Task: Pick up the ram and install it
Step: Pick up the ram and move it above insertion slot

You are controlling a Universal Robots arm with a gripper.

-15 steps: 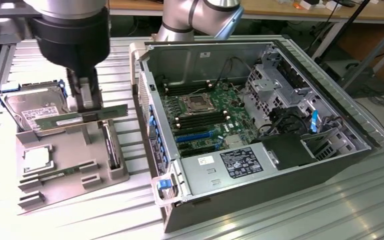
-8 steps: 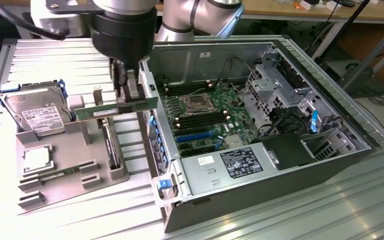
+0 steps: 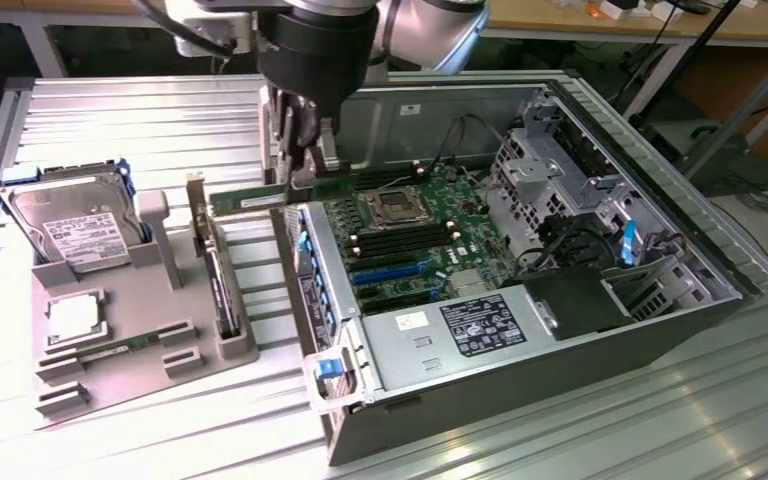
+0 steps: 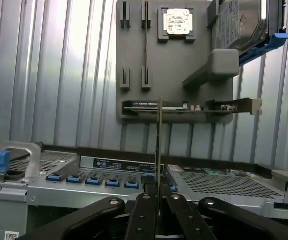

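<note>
Green ram (image 3: 243, 198) clamped between gripper (image 3: 307, 176) fingers, jaws nearly closed on thin board. Stick held level in upper centre of exterior view, above left wall of open computer case (image 3: 324, 290), beside grey holder (image 3: 157, 330). Motherboard (image 3: 411, 235) lower, toward exterior view's right. Hard drive (image 3: 71, 225), processor (image 3: 75, 318), expansion card (image 3: 213, 270) sit in holder at frame's left. Wrist view: ram edge-on, thin line running out from between fingers (image 4: 143, 215).
</note>
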